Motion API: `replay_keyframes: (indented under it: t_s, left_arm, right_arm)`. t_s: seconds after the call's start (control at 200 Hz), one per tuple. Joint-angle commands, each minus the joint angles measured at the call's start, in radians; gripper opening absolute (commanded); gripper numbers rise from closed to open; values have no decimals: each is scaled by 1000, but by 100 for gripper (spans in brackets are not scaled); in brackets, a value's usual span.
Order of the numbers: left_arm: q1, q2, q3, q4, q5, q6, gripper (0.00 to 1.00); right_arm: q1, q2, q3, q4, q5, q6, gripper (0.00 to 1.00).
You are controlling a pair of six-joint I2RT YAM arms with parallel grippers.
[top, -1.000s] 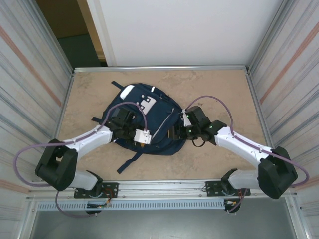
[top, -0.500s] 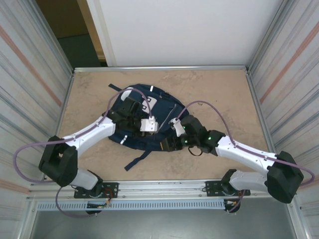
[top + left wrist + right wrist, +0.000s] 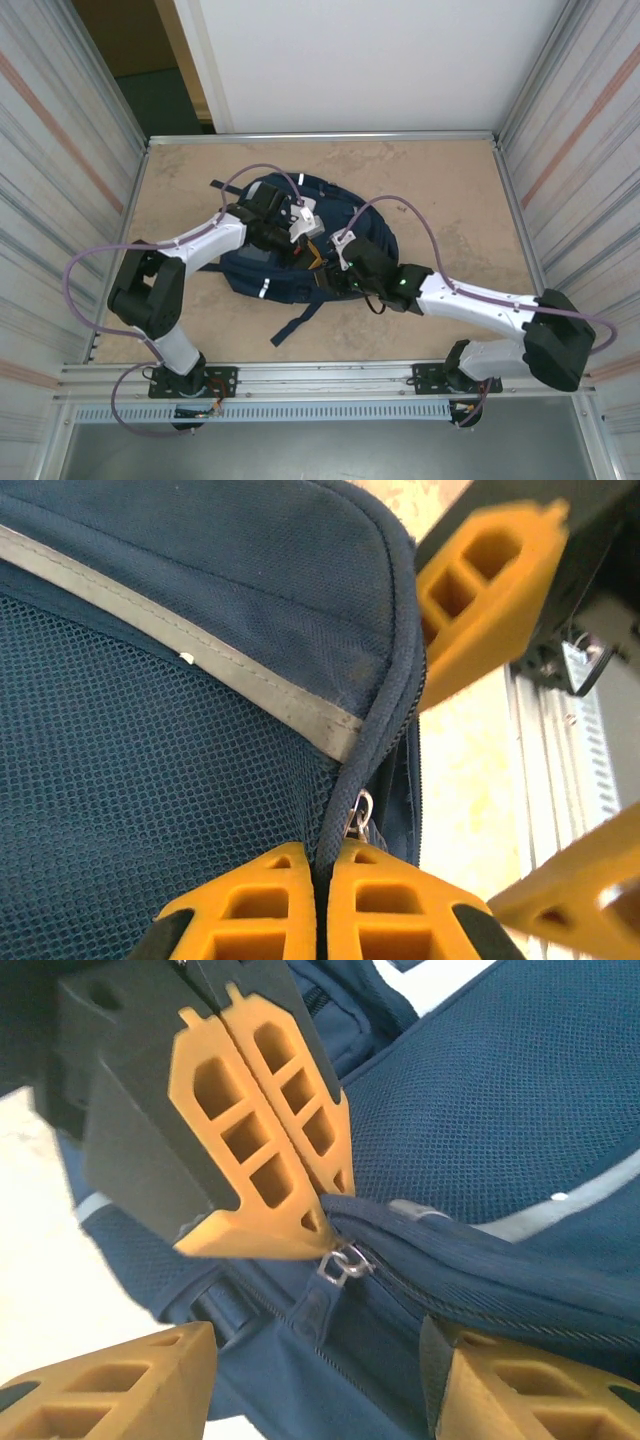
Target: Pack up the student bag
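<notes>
The student bag (image 3: 260,262), a navy backpack, lies mid-table and is partly covered by both arms. My left gripper (image 3: 312,252) is shut on the bag's corded edge (image 3: 385,720), right beside the metal zipper slider (image 3: 360,815). In the left wrist view its tips (image 3: 325,852) meet around that cord. My right gripper (image 3: 330,278) is open, and in the right wrist view its fingers (image 3: 110,1385) stand either side of the zipper pull (image 3: 322,1305) without touching it. The left gripper's fingers (image 3: 260,1130) press down just above the slider (image 3: 345,1260).
A dark strap (image 3: 300,320) trails from the bag toward the front rail (image 3: 320,375). The tan table (image 3: 450,180) is boxed in by metal side walls (image 3: 70,200). Purple cables loop over both arms.
The left gripper has shut on the bag's edge and moved back and right. The right arm has swung left toward it. The bag has shifted and bunched up.
</notes>
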Motion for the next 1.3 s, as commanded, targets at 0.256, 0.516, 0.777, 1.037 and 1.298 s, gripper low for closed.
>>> replay_keyframes:
  t_s: [0.256, 0.516, 0.777, 1.037, 1.298]
  left_arm:
    - [-3, 20, 50, -7, 170, -148, 0]
    - [4, 19, 59, -79, 115, -43, 0]
    - [14, 17, 76, -235, -42, 211, 0]
    - [15, -40, 54, -300, -96, 519, 0]
    - [23, 1, 167, -377, -12, 352, 0]
  right_arm:
    - [113, 246, 231, -280, 604, 447, 36]
    - [119, 183, 236, -338, 595, 431, 6]
    - [-59, -29, 151, -342, 104, 122, 0]
    - [-376, -117, 74, -404, -375, 52, 0]
    - [-275, -141, 48, -340, -438, -15, 22]
